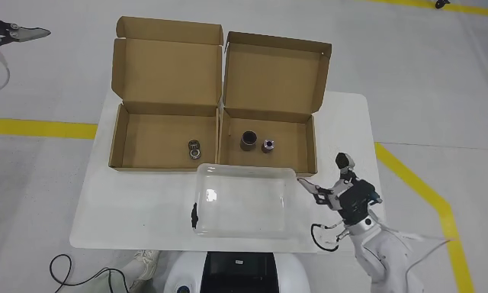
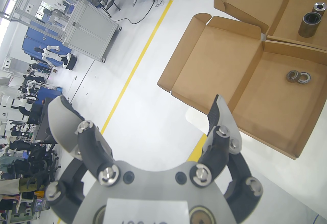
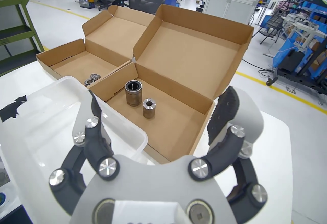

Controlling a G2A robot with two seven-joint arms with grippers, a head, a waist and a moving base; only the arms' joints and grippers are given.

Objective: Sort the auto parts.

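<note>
The left gripper (image 2: 139,105) and right gripper (image 1: 323,169) both gape open, empty. The right hangs at three o'clock of the clear tray (image 1: 244,167).

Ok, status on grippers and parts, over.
Left gripper open, right gripper open, both empty. Bearings in left box; tall cylinder, short cylinder in right box. Nothing blocking.

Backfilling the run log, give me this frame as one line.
left gripper open, off the table | right gripper open, beside clear tray | bearings in left box | large sleeve, small bushing upright in right box
</note>
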